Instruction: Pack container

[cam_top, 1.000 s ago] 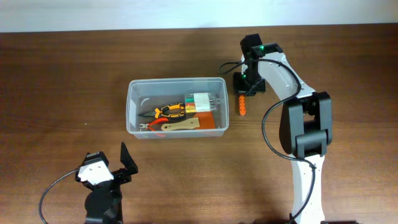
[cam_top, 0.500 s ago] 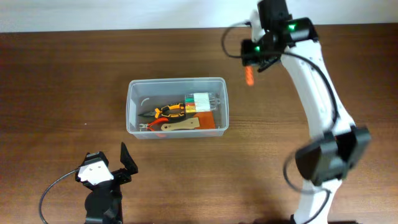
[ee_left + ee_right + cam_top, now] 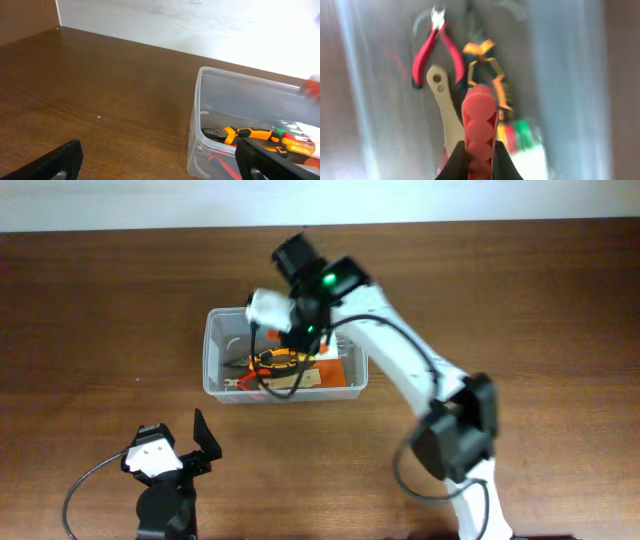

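The clear plastic container (image 3: pixel 212 350) stands on the wooden table, left of middle. It also shows in the left wrist view (image 3: pixel 200 115) and, blurred, in the right wrist view (image 3: pixel 565 75). My right gripper (image 3: pixel 480 157) is shut on an orange-red ridged tool (image 3: pixel 480 115) and holds it above the container's inside. In the overhead view the right gripper (image 3: pixel 295 330) is over the container's middle. My left gripper (image 3: pixel 182 442) is open and empty near the front left of the table; its fingers (image 3: pixel 160 165) frame the bare wood.
Inside the container lie red-handled pliers (image 3: pixel 432 50), orange-and-black pliers (image 3: pixel 280 360), a flat beige tool (image 3: pixel 292 382) and a green-and-white item (image 3: pixel 525 145). The right arm (image 3: pixel 400 370) arches from the front right over the container's right side.
My right gripper lifted the orange-red tool from the table right of the container and swung it left, to above the container's inside. The left arm has not moved.
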